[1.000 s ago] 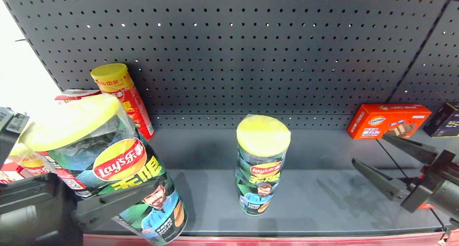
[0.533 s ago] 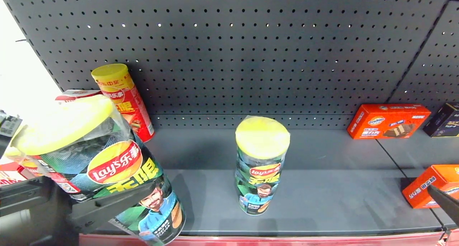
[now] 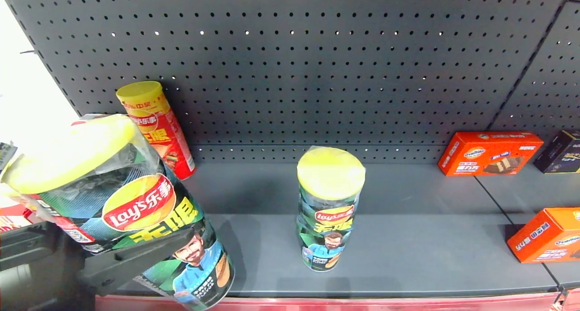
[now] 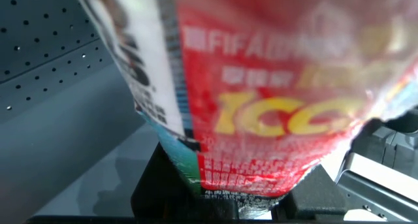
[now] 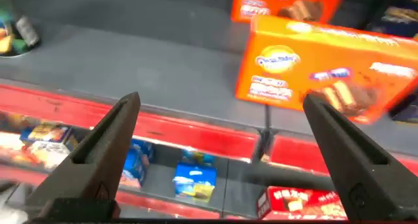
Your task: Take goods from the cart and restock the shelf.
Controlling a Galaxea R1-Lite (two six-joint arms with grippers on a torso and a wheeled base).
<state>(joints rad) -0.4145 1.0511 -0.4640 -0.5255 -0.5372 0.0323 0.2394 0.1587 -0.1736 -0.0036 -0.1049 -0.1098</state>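
since a second ago the right gripper (image 5: 222, 98) has drawn back off the right end of the shelf (image 3: 408, 247), uncovering a second orange carton (image 3: 543, 234) near the front there. the held can (image 3: 136, 211) has drifted slightly toward the robot's left.

the left gripper (image 3: 120, 231) clamps this can across its lower body, with one dark flat finger (image 3: 136, 259) lying along the near side. the can is a tall cylinder printed green and black, capped with a pale yellow plastic lid and sleeved in crinkled clear film. its long axis is tilted: lid up and to the left, base down by the red front lip (image 3: 362, 302) at the shelf's left end. whether the base touches the smooth grey deck i cannot tell.

a matching can (image 3: 331, 211) stands upright mid-shelf, well apart. a slimmer red can (image 3: 156, 125) stands against the perforated metal back panel (image 3: 290, 75). a flat orange carton (image 3: 491, 152) lies at the back right, with a dark box (image 3: 559, 151) just beside it.

the right gripper's tapered black fingers (image 5: 98, 152) are spread wide, holding nothing, in front of the shelf edge.
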